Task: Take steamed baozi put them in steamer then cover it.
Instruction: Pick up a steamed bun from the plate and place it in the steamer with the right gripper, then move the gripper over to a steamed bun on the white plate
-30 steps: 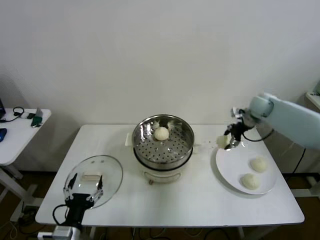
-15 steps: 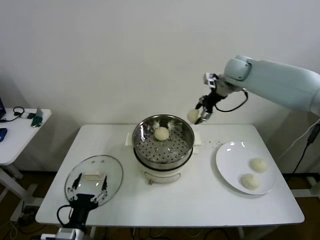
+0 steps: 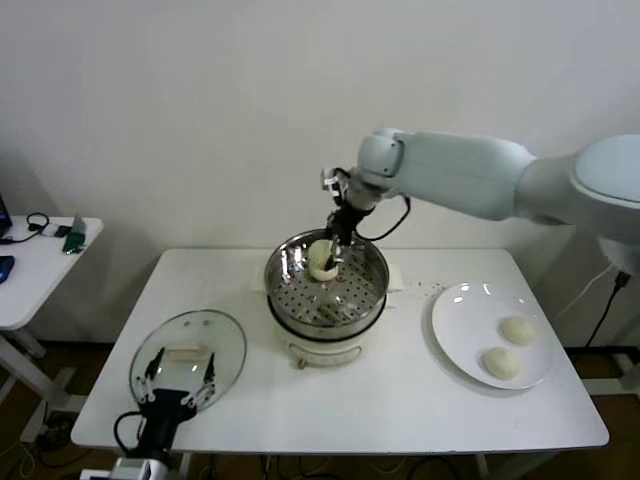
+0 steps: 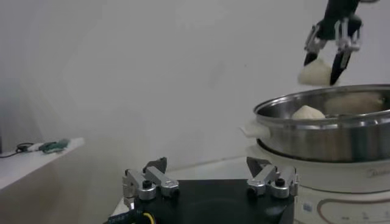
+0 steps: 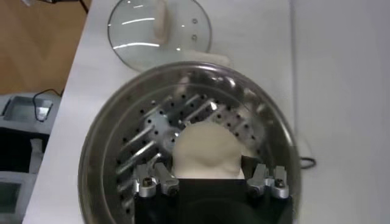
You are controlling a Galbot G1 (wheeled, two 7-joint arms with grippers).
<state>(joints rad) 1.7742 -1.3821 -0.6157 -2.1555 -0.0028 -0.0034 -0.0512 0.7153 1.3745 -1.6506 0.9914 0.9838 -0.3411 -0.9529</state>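
Baozi (image 3: 321,262) number 1 of those in view hangs clamped between the right gripper's (image 3: 327,258) fingers, just above the steamer (image 3: 326,282). In the left wrist view this bun (image 4: 315,72) sits clear of the steel rim, with a 2nd bun (image 4: 308,112) lying inside the basket below it. The right wrist view looks straight down past the held bun (image 5: 206,151) onto the perforated floor. The steamer stands at the middle of the white worktop (image 3: 400,390), on its white pot base.

On the robot's right, a white plate (image 3: 455,335) carries 2 more buns, one (image 3: 518,329) toward the back and one (image 3: 501,362) nearer the front edge, close together but apart.

The cover (image 3: 188,360) lies flat on the worktop at the robot's left front, well apart from the steamer, its cream handle up. The left gripper (image 3: 178,381) is held well above the worktop's front edge, over the near side of the cover, its fingers (image 4: 149,181) spread wide and holding nothing.

A small side table (image 3: 40,262) stands off to the left.
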